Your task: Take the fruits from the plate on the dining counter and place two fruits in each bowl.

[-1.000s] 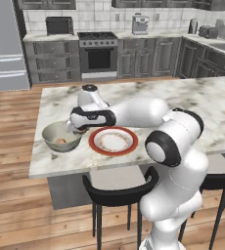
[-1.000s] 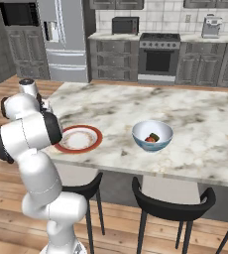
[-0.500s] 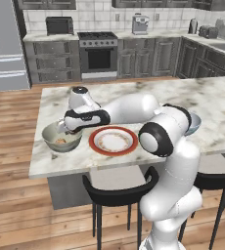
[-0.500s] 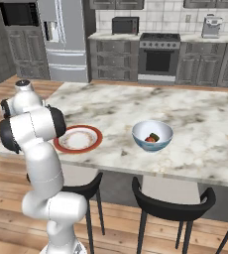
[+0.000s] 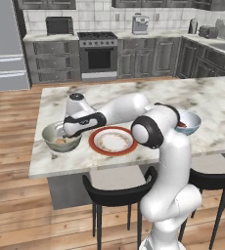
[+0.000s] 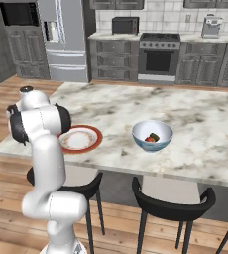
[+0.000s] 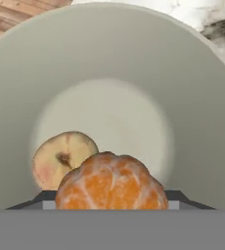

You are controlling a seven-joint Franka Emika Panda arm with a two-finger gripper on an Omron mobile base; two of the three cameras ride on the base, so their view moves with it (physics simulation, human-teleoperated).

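1. We see the gripper low over the grey bowl, near the counter's left end.
2. In the hand view an orange fruit sits between the fingertips — the jaws appear to pinch it (the tips themselves are hidden), just beside a pale peach on the bowl floor.
3. The plate lies bare, just beside that bowl.
4. A second bowl — well apart along the counter — holds a red fruit touching a green one.
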